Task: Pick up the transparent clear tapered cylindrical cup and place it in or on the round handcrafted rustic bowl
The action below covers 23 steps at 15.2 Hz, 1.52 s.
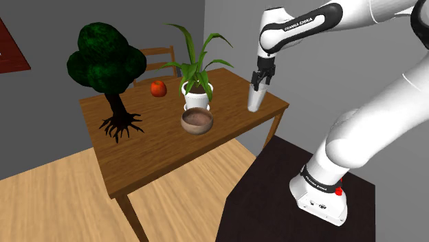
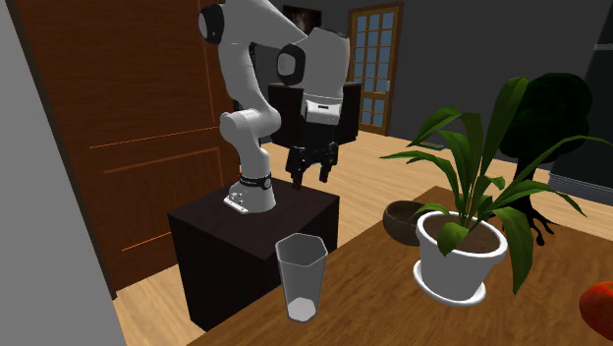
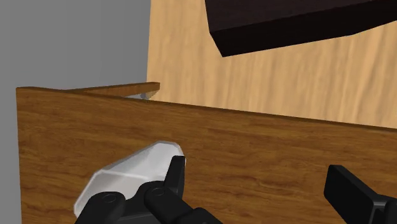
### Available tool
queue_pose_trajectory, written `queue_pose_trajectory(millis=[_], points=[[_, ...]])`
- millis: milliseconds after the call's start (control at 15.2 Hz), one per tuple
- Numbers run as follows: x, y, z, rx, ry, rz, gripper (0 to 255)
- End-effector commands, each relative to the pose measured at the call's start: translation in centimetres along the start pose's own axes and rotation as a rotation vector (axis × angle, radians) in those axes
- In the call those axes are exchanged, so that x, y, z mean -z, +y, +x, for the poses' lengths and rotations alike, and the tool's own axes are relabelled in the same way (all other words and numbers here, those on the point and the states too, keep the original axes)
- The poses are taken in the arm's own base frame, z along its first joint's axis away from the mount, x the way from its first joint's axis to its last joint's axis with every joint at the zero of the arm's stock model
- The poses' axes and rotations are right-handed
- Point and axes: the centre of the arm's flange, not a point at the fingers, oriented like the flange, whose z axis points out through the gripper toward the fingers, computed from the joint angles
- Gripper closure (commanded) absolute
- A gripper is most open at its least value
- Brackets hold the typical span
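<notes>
Near the counter's [image 1: 158, 146] corner closest to the stand, a clear tapered cup [image 1: 256, 100] with a faceted rim stands upright on the wood-grain top. The white arm [image 1: 357, 130] bends down over it. Its black fingers [image 3: 353, 194] point downward, spread wide and holding nothing, above the cup. A round, rough brown bowl [image 1: 196, 122] sits near the counter's middle.

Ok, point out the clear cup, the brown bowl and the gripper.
clear cup [image 2: 301, 278]: second exterior view, middle of its side wall.
brown bowl [image 1: 196, 129]: shoulder view, front outer wall.
gripper [image 2: 309, 180]: second exterior view, midway between its fingertips.
</notes>
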Motion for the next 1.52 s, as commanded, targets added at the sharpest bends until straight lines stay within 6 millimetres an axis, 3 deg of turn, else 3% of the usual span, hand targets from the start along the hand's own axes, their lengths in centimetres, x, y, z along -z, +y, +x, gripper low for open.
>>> queue_pose_trajectory(millis=[0,528,1056,1452], points=[[-1.4,1.2,1.7,-0.001,0.014,-0.002,0],[-6.3,6.4,8.8,-0.008,0.066,-0.002,0],[-10.3,6.4,9.2,-0.008,0.067,-0.002,0],[-10.3,6.4,9.2,-0.008,0.067,-0.002,0]])
